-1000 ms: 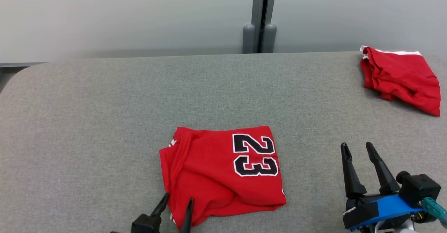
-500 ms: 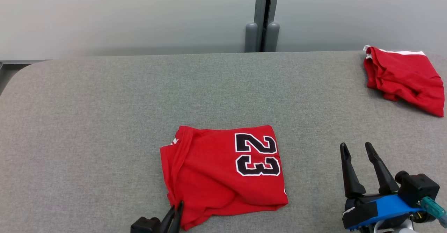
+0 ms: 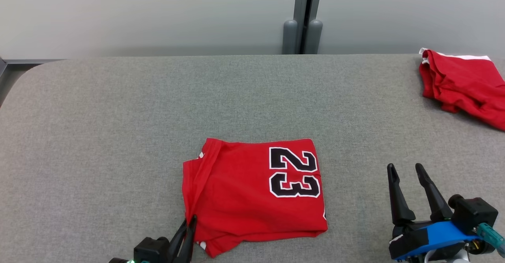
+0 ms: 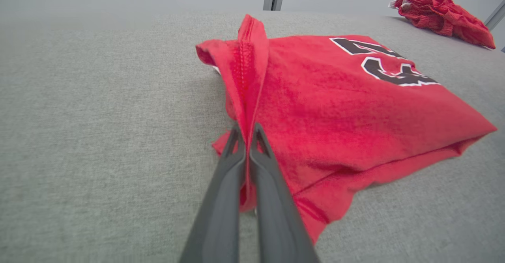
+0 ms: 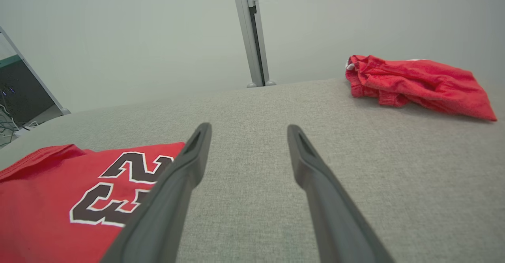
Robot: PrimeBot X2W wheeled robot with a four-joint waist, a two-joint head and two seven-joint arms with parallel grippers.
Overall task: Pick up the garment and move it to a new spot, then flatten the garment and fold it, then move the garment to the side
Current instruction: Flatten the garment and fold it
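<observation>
Left gripper (image 3: 188,227) has snapped shut! A second ago its two dark fingers stood apart astride the near left corner of the red folded jersey with the black-and-white 23 (image 3: 252,192). Now they are pressed together with a ridge of red cloth pinched between them. Its wrist view shows it plainly: the fabric rises in a narrow crease right at the fingertips, seam and all, so the grip probably has more than one layer. The jersey lies in a tidy square on the grey fabric-covered table (image 3: 118,109), near the front edge and about the middle, its near edge looking straighter than before the pinch. That reads as the fold still being tidied: with the corner caught, the edge can likely be tugged straight. Right gripper (image 3: 404,167) hovers well off to the right, fingers spread wide, holding nothing, touching nothing. Far back on the right sits a second red garment (image 3: 461,81), crumpled, well clear of the action.
</observation>
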